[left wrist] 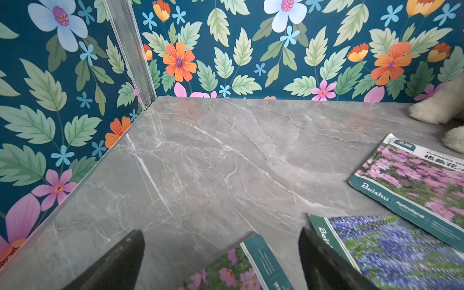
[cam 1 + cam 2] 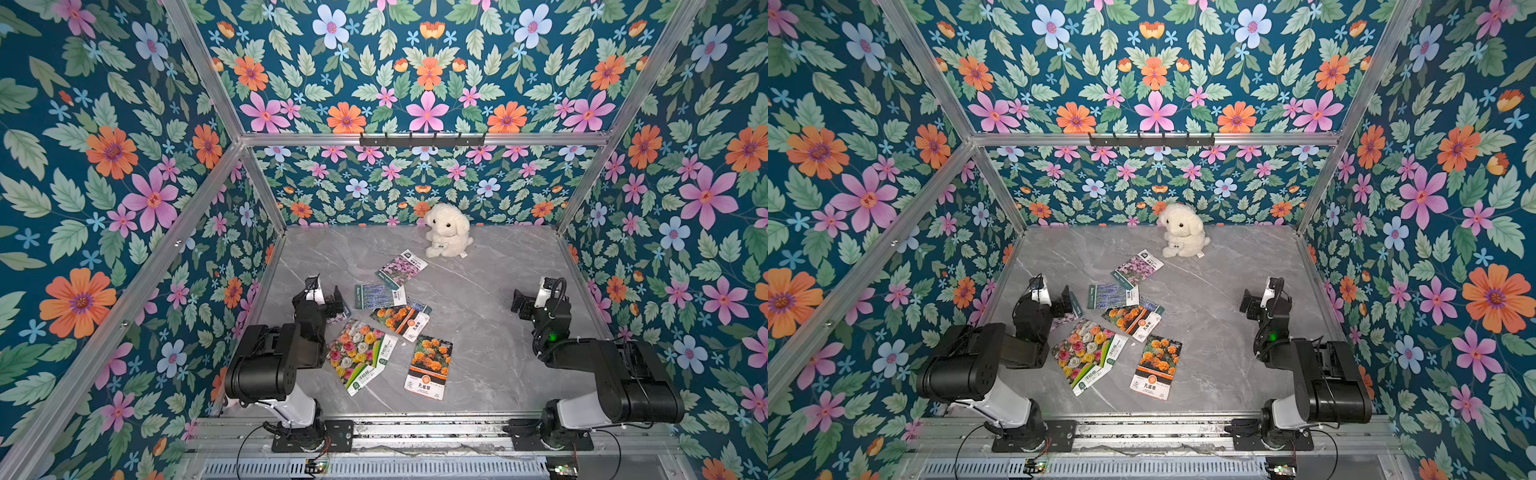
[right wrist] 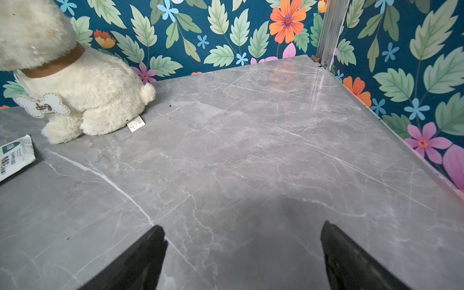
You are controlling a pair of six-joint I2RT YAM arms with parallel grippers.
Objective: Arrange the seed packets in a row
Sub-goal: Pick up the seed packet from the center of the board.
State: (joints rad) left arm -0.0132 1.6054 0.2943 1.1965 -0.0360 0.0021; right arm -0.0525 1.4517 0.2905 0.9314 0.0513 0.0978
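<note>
As we look down into the floral-walled enclosure [image 2: 124, 166], we find a grey marble table [image 2: 498, 291] inside. The left arm [image 2: 274, 357] and right arm [image 2: 615, 374] sit folded low at its near edge; the left gripper [image 1: 221, 232] and right gripper [image 3: 242, 224] hover with jaws spread wide, holding nothing. The seed packets [image 2: 399, 320] lie in a loose, overlapping scatter mid-table, nearer the left arm. A white plush dog [image 2: 448, 230] sits by the back wall. The wrist views alone show us clearly a pink-flower packet [image 1: 233, 271] beneath the left gripper and the dog's bone-shaped tag [image 3: 42, 106].
</note>
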